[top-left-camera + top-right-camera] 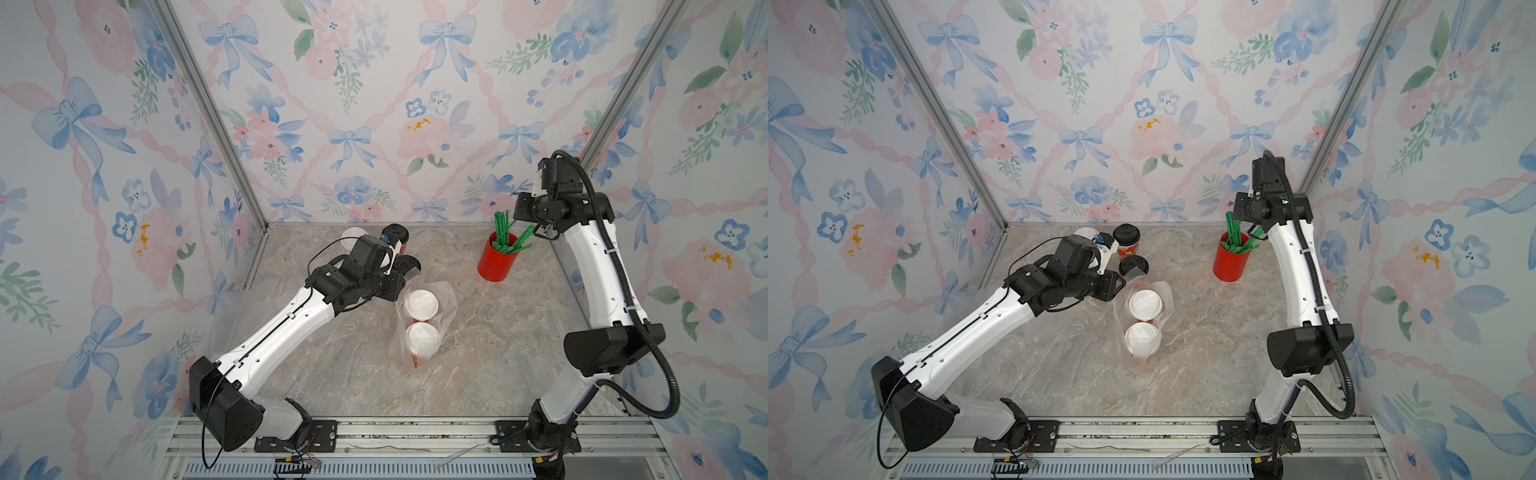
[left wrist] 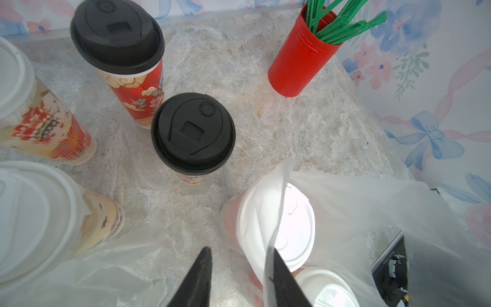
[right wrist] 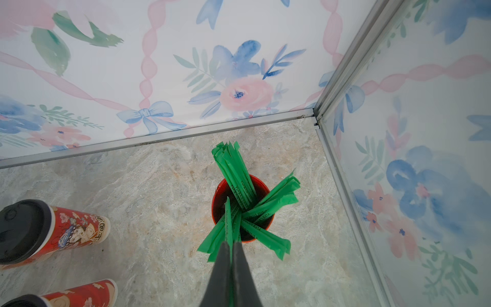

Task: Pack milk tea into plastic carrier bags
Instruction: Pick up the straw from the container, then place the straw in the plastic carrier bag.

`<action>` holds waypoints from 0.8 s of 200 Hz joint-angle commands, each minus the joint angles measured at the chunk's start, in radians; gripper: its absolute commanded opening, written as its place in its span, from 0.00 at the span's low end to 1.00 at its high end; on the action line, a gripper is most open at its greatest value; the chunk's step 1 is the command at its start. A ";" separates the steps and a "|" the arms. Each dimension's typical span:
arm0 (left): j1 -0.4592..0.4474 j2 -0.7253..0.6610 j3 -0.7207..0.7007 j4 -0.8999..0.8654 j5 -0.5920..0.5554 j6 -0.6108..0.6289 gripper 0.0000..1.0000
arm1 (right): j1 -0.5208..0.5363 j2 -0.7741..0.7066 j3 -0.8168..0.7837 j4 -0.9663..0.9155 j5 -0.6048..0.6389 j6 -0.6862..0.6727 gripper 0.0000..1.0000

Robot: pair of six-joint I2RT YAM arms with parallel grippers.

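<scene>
Far left of the table (image 1: 498, 365): two cream cups (image 2: 45, 127), white lids, upright and close together. In both top views the left arm hides most of them.

Near side of those: spare film (image 1: 1067, 328), clear and crinkled, lying flat on the table under the left forearm. Can't tell how many bags it is.

Left claw (image 2: 240, 251): released, jaws apart, well above the table at the left edge of the standing bag (image 1: 446, 299). In the left wrist view a strip of the bag's rim runs down the inner face of one finger (image 2: 284, 279). It rests there and is not pinched.

Just far of the claw: two black-lidded cups (image 1: 1126, 234), red print, both upright on bare table. One stands by the back wall, the other (image 1: 1133, 264) nearer, just beside the bag.

Mid-table: the bag stands open-topped with two white-lidded cups (image 1: 422, 303) inside, upright, one behind the other along the near-far line and touching or nearly so. Red print shows through the film.

Right and far: red cup (image 1: 496, 259), no lid, upright, well apart from the bag. Green wrapped straws (image 3: 233, 170) fan out of it.

Right claw (image 3: 231, 243): clenched on one straw (image 3: 228, 212) just above the red cup's rim. A green sliver shows between the closed fingers. The straw's lower end reaches down into the cup.
</scene>
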 commanded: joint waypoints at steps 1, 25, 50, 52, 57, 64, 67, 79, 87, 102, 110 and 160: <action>0.006 0.007 0.033 -0.001 0.006 0.016 0.37 | 0.044 -0.072 0.040 -0.103 0.015 0.022 0.05; 0.007 0.019 0.042 -0.001 0.006 0.023 0.37 | 0.102 -0.145 0.051 -0.145 0.003 0.036 0.04; 0.007 0.028 0.048 -0.001 -0.011 0.030 0.36 | 0.181 -0.204 0.065 -0.191 -0.038 0.061 0.03; 0.007 0.028 0.049 -0.001 -0.012 0.030 0.36 | 0.192 -0.210 0.066 -0.198 -0.045 0.063 0.03; 0.006 0.031 0.050 -0.001 -0.014 0.032 0.35 | 0.209 -0.220 0.071 -0.206 -0.056 0.067 0.03; 0.007 0.034 0.053 -0.001 -0.017 0.033 0.34 | 0.241 -0.232 0.076 -0.220 -0.071 0.075 0.03; 0.007 0.036 0.054 -0.001 -0.017 0.035 0.34 | 0.252 -0.236 0.080 -0.226 -0.075 0.078 0.03; 0.007 0.044 0.060 0.001 -0.016 0.036 0.33 | 0.306 -0.250 0.092 -0.248 -0.105 0.090 0.03; 0.007 0.049 0.065 0.001 -0.011 0.037 0.31 | 0.337 -0.256 0.100 -0.262 -0.116 0.097 0.03; 0.007 0.061 0.075 0.001 0.001 0.037 0.28 | 0.418 -0.265 0.123 -0.284 -0.113 0.106 0.03; 0.006 0.065 0.082 0.003 0.008 0.037 0.25 | 0.454 -0.271 0.127 -0.286 -0.111 0.111 0.02; 0.001 0.069 0.094 0.017 0.026 0.020 0.01 | 0.610 -0.247 0.109 -0.303 -0.143 0.132 0.02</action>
